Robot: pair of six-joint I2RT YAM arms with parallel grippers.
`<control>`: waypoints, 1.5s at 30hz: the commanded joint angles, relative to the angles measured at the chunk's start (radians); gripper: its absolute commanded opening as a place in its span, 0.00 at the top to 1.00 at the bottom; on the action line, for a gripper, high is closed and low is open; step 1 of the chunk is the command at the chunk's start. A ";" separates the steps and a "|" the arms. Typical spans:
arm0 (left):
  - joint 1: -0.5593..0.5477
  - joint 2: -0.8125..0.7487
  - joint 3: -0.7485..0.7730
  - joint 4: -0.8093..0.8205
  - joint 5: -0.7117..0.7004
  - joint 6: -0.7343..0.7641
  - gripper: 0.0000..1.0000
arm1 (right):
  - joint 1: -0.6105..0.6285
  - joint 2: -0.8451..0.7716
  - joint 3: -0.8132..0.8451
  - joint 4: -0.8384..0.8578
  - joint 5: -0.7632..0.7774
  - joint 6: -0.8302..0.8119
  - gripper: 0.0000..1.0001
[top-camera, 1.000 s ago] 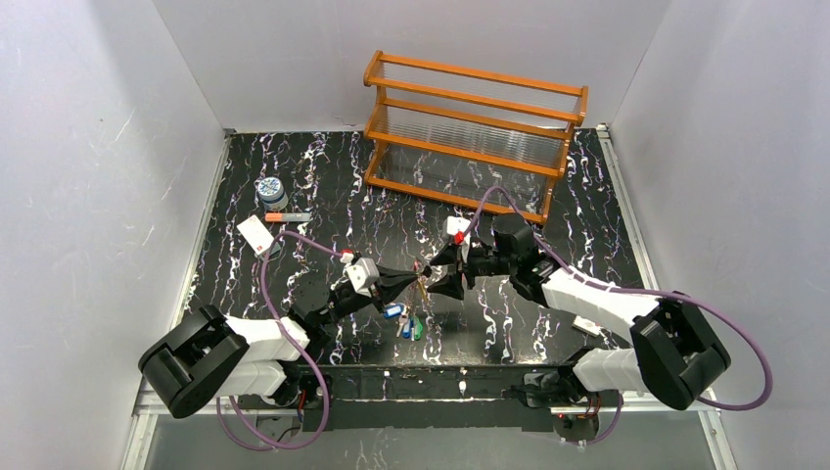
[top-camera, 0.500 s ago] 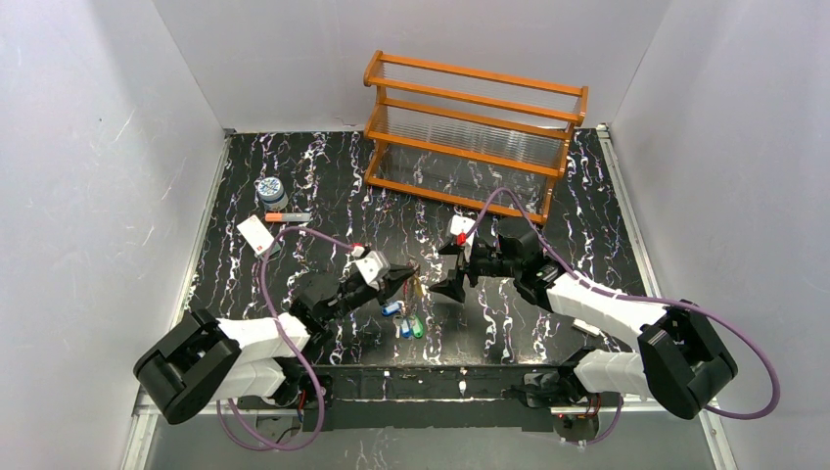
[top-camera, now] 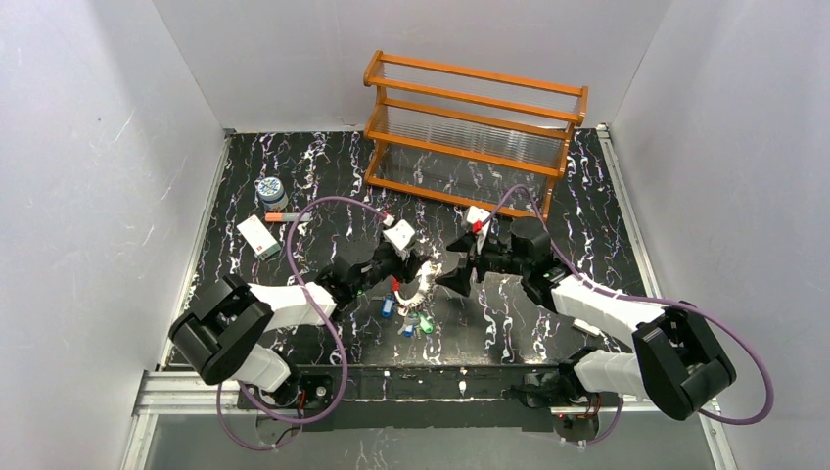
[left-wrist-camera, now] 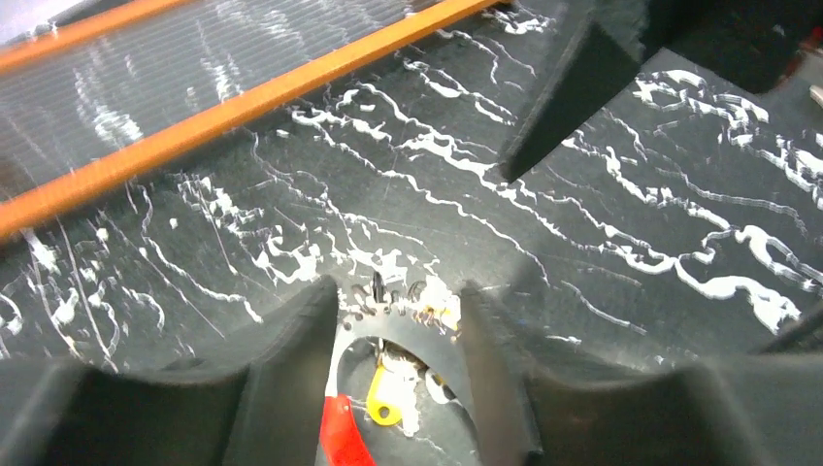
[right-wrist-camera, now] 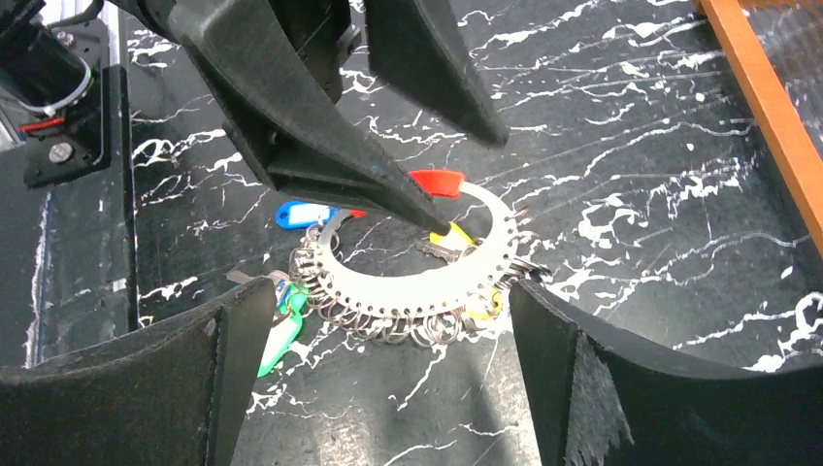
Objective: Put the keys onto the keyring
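The keyring point(right-wrist-camera: 427, 291), a flat white loop with a curved red piece point(right-wrist-camera: 437, 182), lies on the black marbled table. Several small rings hang from its rim, and the keys lie around it: blue point(right-wrist-camera: 301, 214), green point(right-wrist-camera: 277, 340), yellow point(right-wrist-camera: 480, 311). My left gripper point(top-camera: 416, 266) hovers open right above the loop, its fingers point(right-wrist-camera: 320, 116) spread and one tip close to the rim. In the left wrist view the keyring point(left-wrist-camera: 456, 345) and a yellow key point(left-wrist-camera: 383, 398) show between the open jaws. My right gripper point(right-wrist-camera: 388, 388) stands wide open just short of the loop, holding nothing.
An orange wooden rack point(top-camera: 475, 132) stands at the back. At the far left are a round patterned jar point(top-camera: 271, 189), an orange-tipped stick point(top-camera: 284, 216) and a white card point(top-camera: 256, 236). White walls enclose the table on three sides.
My left gripper has gone from shut to open and let go of the keyring, which now lies on the table with the keys. The left arm reached further toward the rack; the right gripper opened wider.
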 commanded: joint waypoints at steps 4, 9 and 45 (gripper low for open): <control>0.077 -0.008 0.047 -0.027 -0.122 -0.091 0.12 | -0.108 -0.021 -0.037 0.111 -0.069 0.115 0.01; 0.244 -0.079 -0.008 -0.027 -0.077 -0.204 0.02 | -0.231 -0.030 -0.089 0.184 -0.113 0.202 0.01; 0.630 0.195 -0.147 0.175 -0.406 -0.048 0.02 | -0.537 0.063 -0.323 0.476 0.491 0.011 0.01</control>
